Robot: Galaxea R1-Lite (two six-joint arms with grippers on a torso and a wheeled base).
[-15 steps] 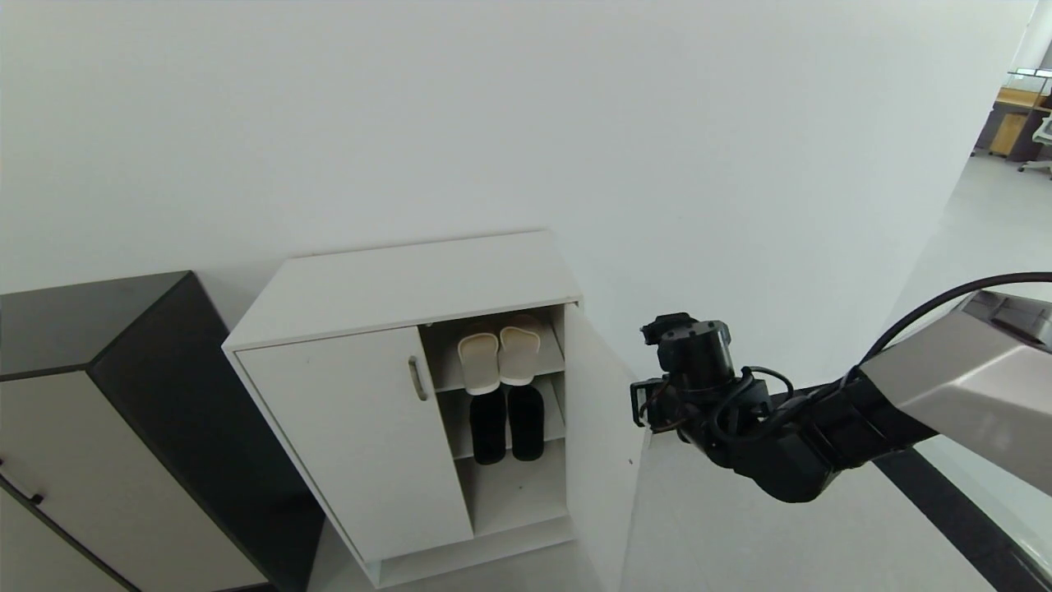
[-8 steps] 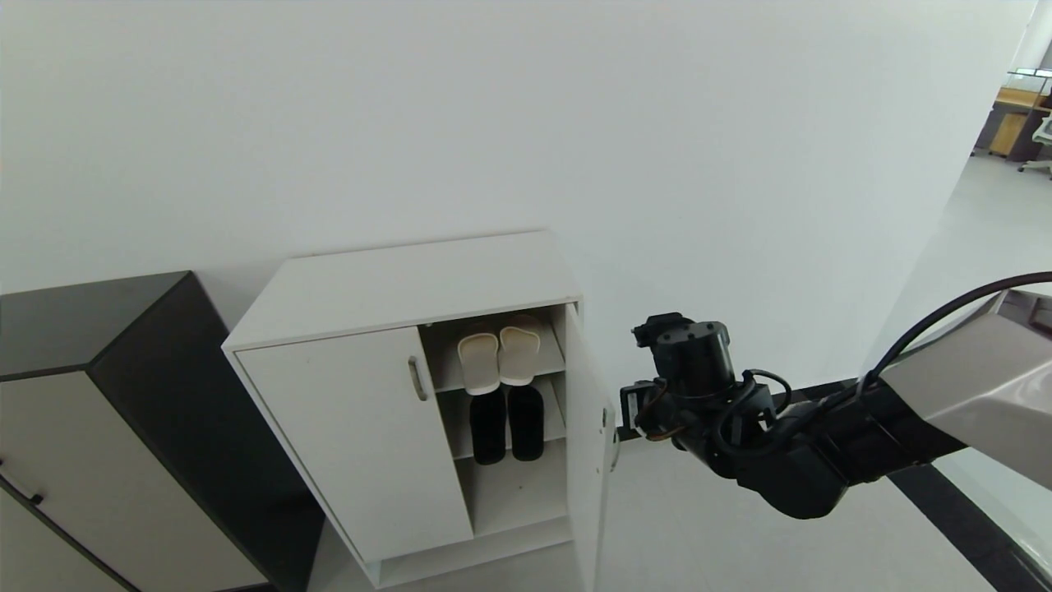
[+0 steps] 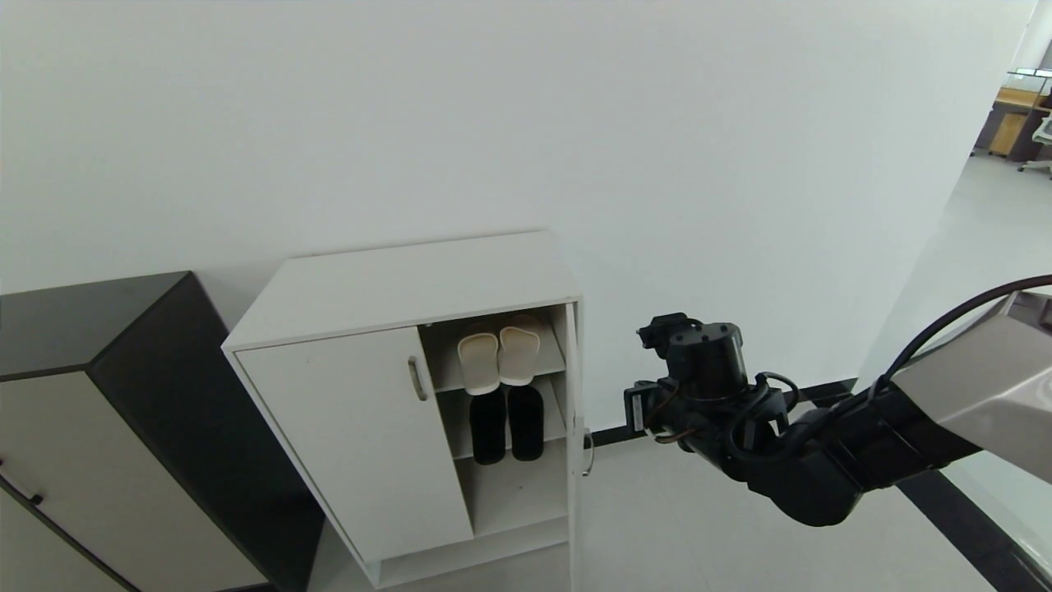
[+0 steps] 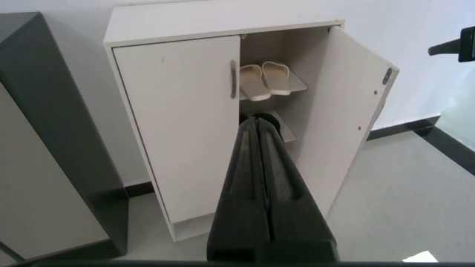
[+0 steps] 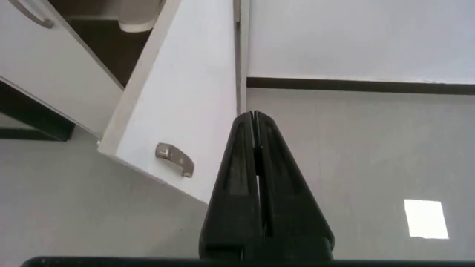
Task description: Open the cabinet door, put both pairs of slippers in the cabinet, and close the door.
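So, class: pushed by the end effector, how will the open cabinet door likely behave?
The door looks like a rigid flat panel, so it should swing, not flex. The cabinet stands broad on the floor, so tipping seems unlikely.

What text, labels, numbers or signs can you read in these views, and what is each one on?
None can be read. The white cabinet, its open right door, the cream slippers, the black slippers and the dark cabinet all look plain. The furniture in the far room is too small to show any print.
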